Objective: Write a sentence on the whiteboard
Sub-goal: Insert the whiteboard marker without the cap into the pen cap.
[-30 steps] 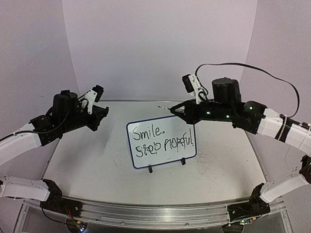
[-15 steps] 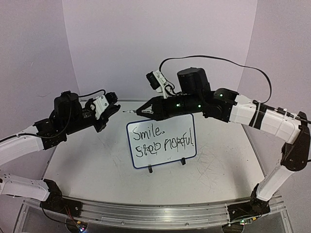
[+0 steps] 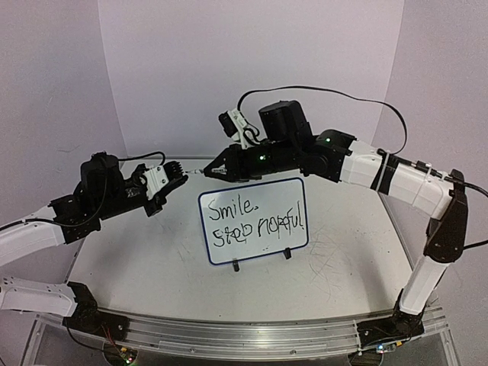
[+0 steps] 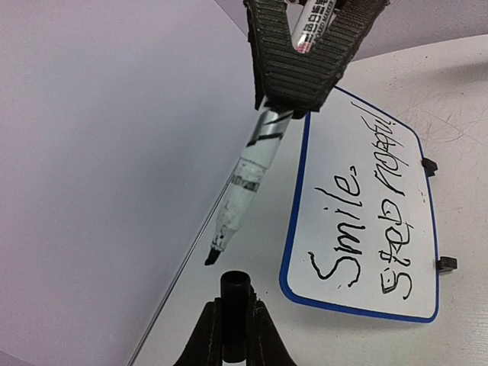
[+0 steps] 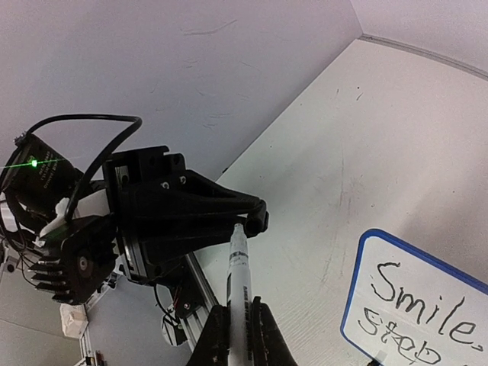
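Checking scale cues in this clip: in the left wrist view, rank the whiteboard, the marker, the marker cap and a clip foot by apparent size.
1. whiteboard
2. marker
3. cap, which sits closest to the lens, so its true size against the foot is unsure
4. clip foot

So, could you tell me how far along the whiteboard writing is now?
Writing looks done: the sentence fills two lines on the whiteboard. In hand: the right gripper holds the marker, its bare tip just short of the cap gripped by the left gripper. Left: seating the cap, likely then putting the marker down.
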{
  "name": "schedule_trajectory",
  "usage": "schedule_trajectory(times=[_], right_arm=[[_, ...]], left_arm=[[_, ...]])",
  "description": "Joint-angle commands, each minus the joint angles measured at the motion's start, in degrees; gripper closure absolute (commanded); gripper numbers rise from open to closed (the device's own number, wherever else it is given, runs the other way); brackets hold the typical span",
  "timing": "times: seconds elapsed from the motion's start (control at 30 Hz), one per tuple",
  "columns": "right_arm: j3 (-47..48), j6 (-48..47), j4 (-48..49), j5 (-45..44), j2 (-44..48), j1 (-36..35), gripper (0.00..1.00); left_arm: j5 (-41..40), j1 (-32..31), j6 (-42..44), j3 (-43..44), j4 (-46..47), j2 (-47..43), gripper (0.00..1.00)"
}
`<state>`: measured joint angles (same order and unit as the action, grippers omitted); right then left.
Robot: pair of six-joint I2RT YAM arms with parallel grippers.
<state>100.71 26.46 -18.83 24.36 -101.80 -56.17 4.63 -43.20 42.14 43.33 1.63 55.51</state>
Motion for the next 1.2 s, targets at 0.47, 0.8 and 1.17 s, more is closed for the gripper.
schedule_trajectory(times=[0.47,0.8,1.17], right_arm=[[4.0,-0.7,-3.3,-2.7,-2.3,-1.0,1.00],[5.5,-0.7,-3.9,-2.3,-4.0,-1.2,1.00],[10.6,-0.9,-9.6,-2.5,-8.5,-1.6,1.00]], left_arm=[[0.4,-0.3,1.5,-1.0,2.5,-0.5,1.00],[0.6,-0.3,1.4,-1.1,2.6,-0.6,1.00],[0.6,-1.6,3.7,1.1,-0.9,0.1,1.00]])
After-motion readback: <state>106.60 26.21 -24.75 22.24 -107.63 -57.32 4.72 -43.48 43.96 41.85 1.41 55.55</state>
